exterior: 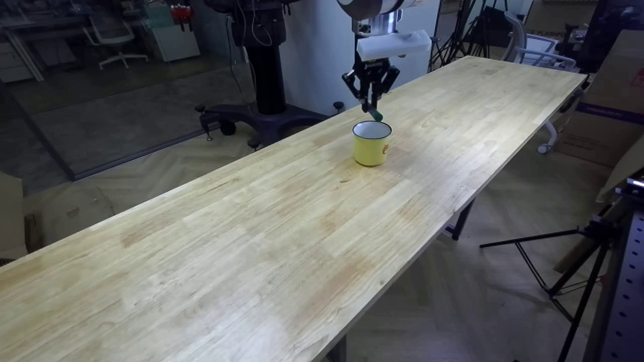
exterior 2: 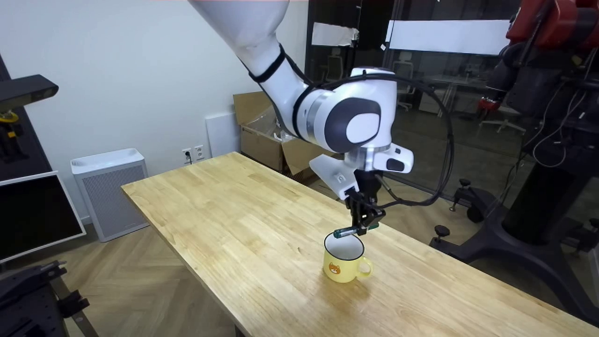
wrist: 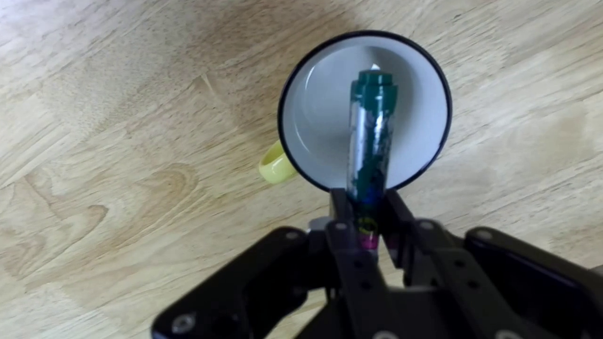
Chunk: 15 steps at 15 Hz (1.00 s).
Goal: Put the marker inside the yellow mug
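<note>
The yellow mug stands upright on the wooden table and shows in both exterior views (exterior: 369, 152) (exterior 2: 339, 270). In the wrist view its white inside (wrist: 325, 117), dark rim and handle show. My gripper (wrist: 366, 202) is shut on the marker (wrist: 372, 136), which lies lengthwise between the fingers. The marker is close to level, its green end reaching out over the mug's opening. The marker also shows in both exterior views (exterior: 375, 115) (exterior 2: 345, 231), above the mug's rim. The fingertips (exterior: 370, 106) (exterior 2: 362, 229) are above and beside the rim. Part of the marker is hidden by the fingers.
The long wooden table (exterior: 241, 251) carries the mug, with its edge (exterior: 402, 269) on one side. A black wheeled stand (exterior: 266, 108) is beyond the far edge. A cardboard box (exterior 2: 262, 145) stands behind the table. A black cable (exterior 2: 447, 159) loops from the arm.
</note>
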{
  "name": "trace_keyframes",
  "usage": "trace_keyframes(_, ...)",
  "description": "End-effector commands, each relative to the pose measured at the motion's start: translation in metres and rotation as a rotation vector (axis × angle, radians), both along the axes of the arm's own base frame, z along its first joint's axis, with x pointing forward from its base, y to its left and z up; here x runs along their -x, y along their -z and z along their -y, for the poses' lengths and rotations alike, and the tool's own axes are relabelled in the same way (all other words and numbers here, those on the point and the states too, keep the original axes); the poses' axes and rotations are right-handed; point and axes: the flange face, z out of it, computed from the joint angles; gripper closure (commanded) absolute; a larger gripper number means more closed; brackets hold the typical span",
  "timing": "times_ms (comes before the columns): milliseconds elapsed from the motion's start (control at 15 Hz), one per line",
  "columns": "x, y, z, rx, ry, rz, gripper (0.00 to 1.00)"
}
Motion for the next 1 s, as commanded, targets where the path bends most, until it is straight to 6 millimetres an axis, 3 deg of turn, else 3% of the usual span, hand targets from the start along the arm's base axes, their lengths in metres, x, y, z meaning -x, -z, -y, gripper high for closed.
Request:
trace_keyframes(0, 0.0, 0.006, -0.003, 0.065, -0.011, 0.076, 0.95)
trace_keyframes(400, 0.006, 0.018, -0.003, 0.137, -0.032, 0.2, 0.95)
trace_keyframes(933, 0.032, 0.026, -0.024, 0.171, -0.041, 0.284, 0.95)
